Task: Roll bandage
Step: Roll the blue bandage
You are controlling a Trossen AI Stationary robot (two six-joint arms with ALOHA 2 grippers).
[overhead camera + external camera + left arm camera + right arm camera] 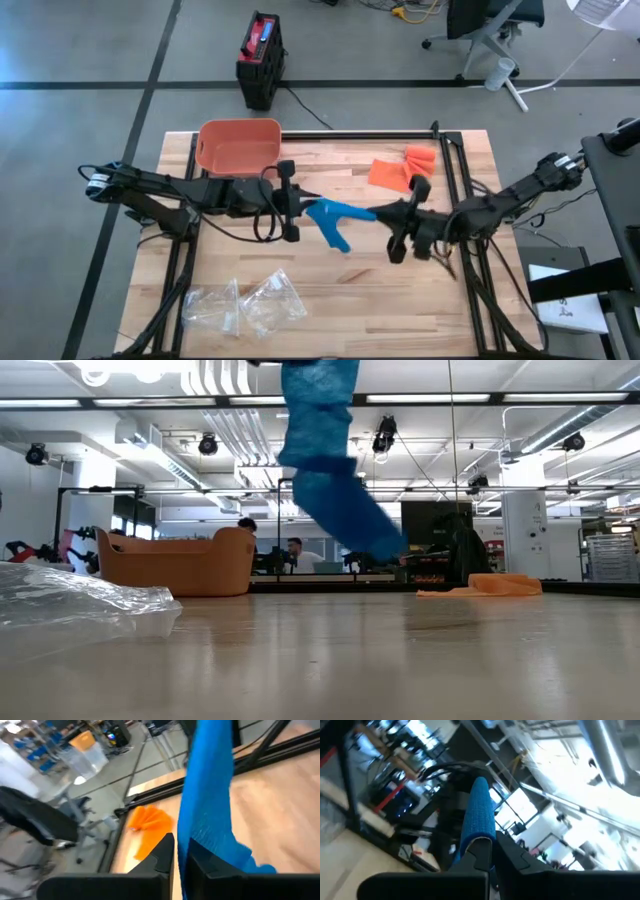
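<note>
Above the middle of the table (330, 290), the left gripper (296, 203) is clamped on one end of the blue bandage (330, 217), its fingers (165, 851) pinched together on the cloth in the left wrist view. The strip spans the short gap to the right gripper (392, 214), which is clamped on the other end, fingers closed tight on it. A loose tail hangs down from the strip between the two claws, clear of the wood in the low view.

Going by the task, the step in hand looks like winding the strip up. To do it well, I judge the claws should keep the cloth taut between them, turn one end steadily so each wrap lies flat on the last, and keep the hanging tail from twisting or catching on the fingers.

Counted from left to right: one orange bin (238, 145) beyond the left gripper, two crumpled clear plastic bags (245, 303) on the near side of it, one blue bandage between the claws, and beyond the right gripper orange cloth (403, 167) that appears to be two pieces, though I cannot be sure
</note>
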